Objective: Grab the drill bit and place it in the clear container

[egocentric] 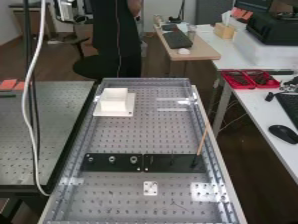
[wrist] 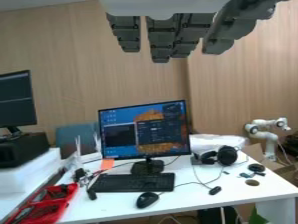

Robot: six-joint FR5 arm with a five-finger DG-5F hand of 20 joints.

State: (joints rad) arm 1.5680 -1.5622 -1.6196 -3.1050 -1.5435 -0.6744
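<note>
The hand (wrist: 161, 40) hangs in the wrist view, fingers (wrist: 126, 35) pretty much straight and relaxed, with a desk (wrist: 199, 200) and monitor (wrist: 144, 129) beyond. Over on the bench (egocentric: 143, 135), what looks like the drill bit (egocentric: 172, 159) — a thin dark upright — stands in a black block (egocentric: 157, 165), near a taller wooden stick (egocentric: 202, 140). Three metal rings (egocentric: 112, 159) sit on the neighboring block (egocentric: 100, 166). Farther along there's a squarish white box (egocentric: 114, 100) on a white plate (egocentric: 130, 111).
</note>
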